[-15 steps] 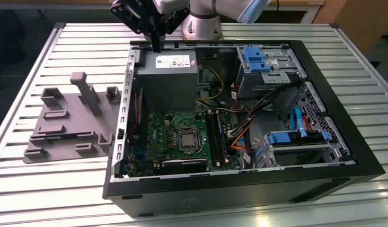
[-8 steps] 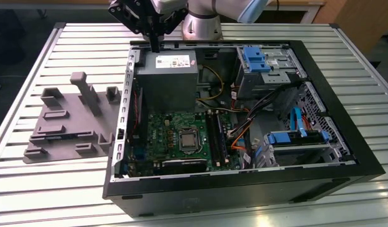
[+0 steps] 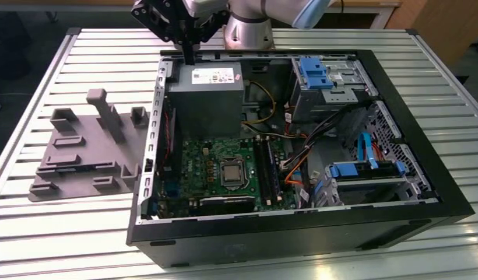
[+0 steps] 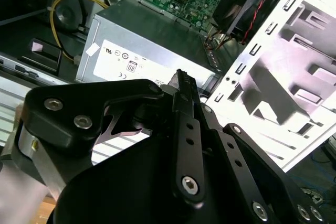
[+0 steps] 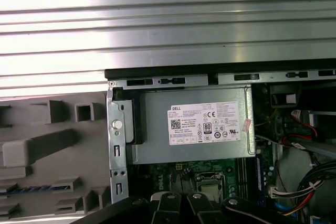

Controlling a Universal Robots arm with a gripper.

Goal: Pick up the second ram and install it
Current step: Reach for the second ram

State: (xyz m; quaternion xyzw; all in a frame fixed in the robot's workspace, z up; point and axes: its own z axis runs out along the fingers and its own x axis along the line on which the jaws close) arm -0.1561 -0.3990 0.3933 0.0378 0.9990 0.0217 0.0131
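Hovering my end effector [image 3: 190,60] above case [image 3: 262,54] rim by power supply [image 3: 204,102], pinched narrow, nothing seen in grip. Apparent second ram [image 5: 37,188] sits in grey fixture [image 3: 76,160] on bench [image 3: 68,233]. Risk: pinched tips strike stick or clip case wall.

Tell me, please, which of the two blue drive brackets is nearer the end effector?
The blue bracket by the power supply; the other bracket lies across the case.
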